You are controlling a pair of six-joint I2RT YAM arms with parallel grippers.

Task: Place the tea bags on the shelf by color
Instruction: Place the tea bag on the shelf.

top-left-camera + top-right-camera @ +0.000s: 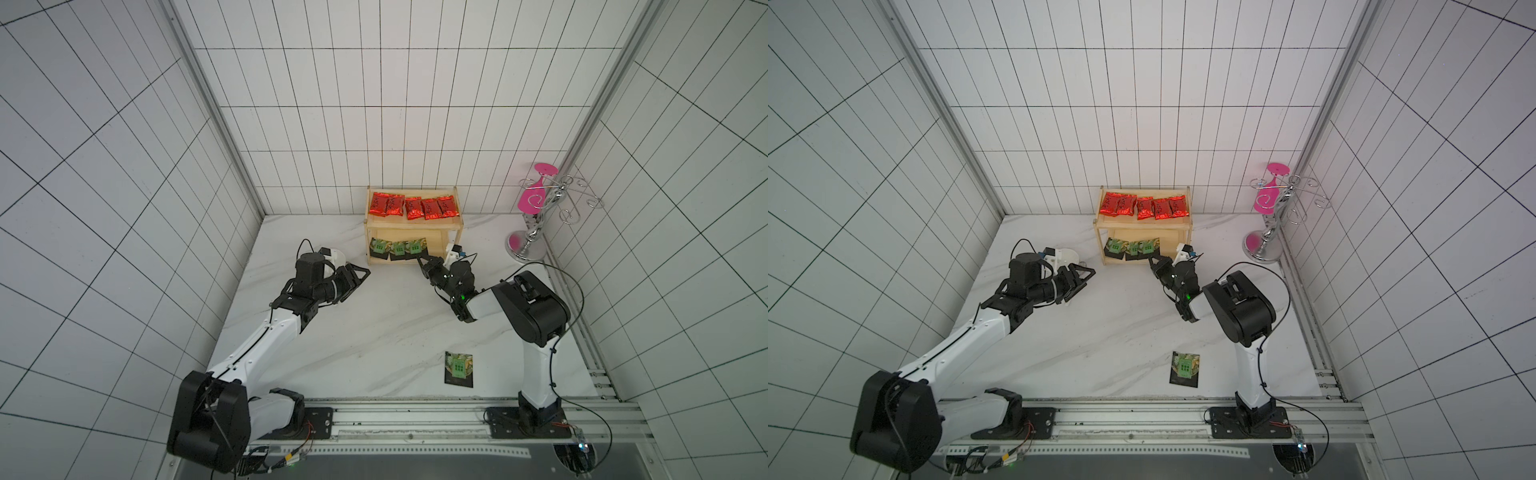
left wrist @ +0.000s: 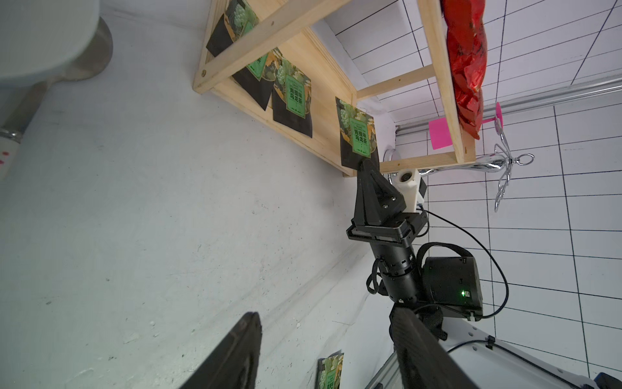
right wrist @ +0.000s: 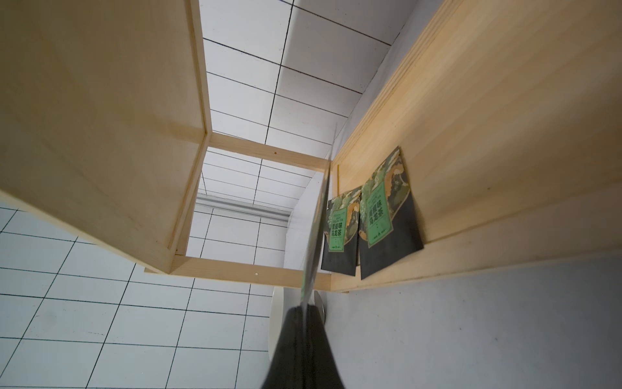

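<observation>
- The left end effector (image 1: 358,282) is over the worktop (image 1: 374,328), left of the shelf's front left corner. Its jaws are wide with nothing between them, and its own wrist view (image 2: 326,315) shows the two dark fingers well apart.
- The shelf (image 1: 413,226) stands at the middle of the worktop's far edge. Both top views show five red foil packets (image 1: 414,206) in a row on its upper tier. The left wrist view sees them end-on as one crumpled red mass (image 2: 466,67), and the right wrist view shows only that tier's underside.
- Two green-label sachets (image 1: 379,247) (image 1: 399,248) lie overlapping at the left end of the lower tier.
- A third sachet (image 2: 357,134), just right of them, is pinched at its black edge by the right end effector (image 2: 367,166), jaws narrow on it. The left wrist view shows this grip plainly. In the right wrist view the sachet is only an edge-on sliver (image 3: 318,215).
- A fourth sachet (image 1: 459,369) lies flat near the worktop's near edge, right of the middle.
- A chrome stand (image 1: 536,232) fills the far right corner, with a pink stemmed glass (image 1: 530,201) hung upside down on it.
</observation>
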